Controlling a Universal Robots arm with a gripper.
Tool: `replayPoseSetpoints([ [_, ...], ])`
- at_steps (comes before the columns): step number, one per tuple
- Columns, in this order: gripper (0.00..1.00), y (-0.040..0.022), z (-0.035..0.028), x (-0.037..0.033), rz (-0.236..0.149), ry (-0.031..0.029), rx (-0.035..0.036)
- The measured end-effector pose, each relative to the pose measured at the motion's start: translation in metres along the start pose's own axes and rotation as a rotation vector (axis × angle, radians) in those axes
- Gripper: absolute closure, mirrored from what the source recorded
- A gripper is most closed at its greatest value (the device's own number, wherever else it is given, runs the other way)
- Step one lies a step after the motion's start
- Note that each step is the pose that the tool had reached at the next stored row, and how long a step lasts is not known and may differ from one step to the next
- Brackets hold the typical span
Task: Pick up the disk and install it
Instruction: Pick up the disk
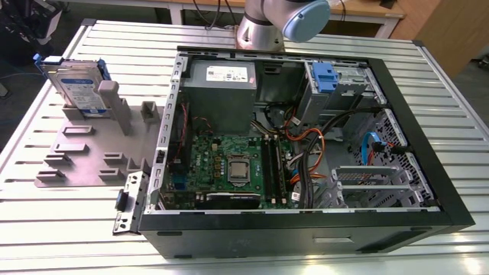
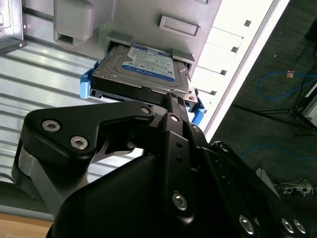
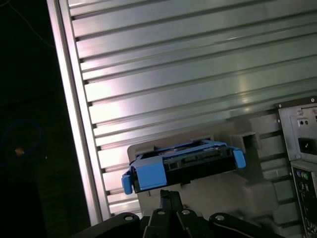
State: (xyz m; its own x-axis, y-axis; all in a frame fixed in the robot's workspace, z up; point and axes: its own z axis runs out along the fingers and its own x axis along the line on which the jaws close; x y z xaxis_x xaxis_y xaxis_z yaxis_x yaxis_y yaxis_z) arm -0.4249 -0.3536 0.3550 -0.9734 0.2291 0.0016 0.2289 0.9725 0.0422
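Because the disk (image 2: pixel 143 67) stands on edge in its grey stand (image 1: pixel 84 149), top edge exposed for grasping, the gripper (image 2: pixel 172 98) hangs near it, fingers together.

Arm (image 1: pixel 258 34): smooth silver tube, round in section, meeting a joint with a pale blue cap (image 1: pixel 306 16). Gripper (image 2: pixel 174 103): matte black throughout, built of flat angular link plates with rounded ends, layered one over another. Silver socket-head screws (image 2: pixel 79 143) sit in round recesses along the links, in both wrist views. A grey bracket (image 2: pixel 32 171) shows beside the black casing
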Motion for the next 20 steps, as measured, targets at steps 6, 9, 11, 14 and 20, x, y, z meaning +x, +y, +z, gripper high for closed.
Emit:
replayPoseSetpoints([
  [6,0.89,0.0,0.0,0.0,0.027,-0.0012,0.0005],
  [9,0.89,0.0,0.0,0.0,0.043,-0.0019,0.0004],
  [11,0.89,0.0,0.0,0.0,0.048,-0.0021,0.0004],
  [14,0.89,0.0001,0.0,0.0,0.05,-0.0022,0.0004],
  [20,0.89,0.0,0.0,0.0,0.052,-0.0023,0.0005],
])
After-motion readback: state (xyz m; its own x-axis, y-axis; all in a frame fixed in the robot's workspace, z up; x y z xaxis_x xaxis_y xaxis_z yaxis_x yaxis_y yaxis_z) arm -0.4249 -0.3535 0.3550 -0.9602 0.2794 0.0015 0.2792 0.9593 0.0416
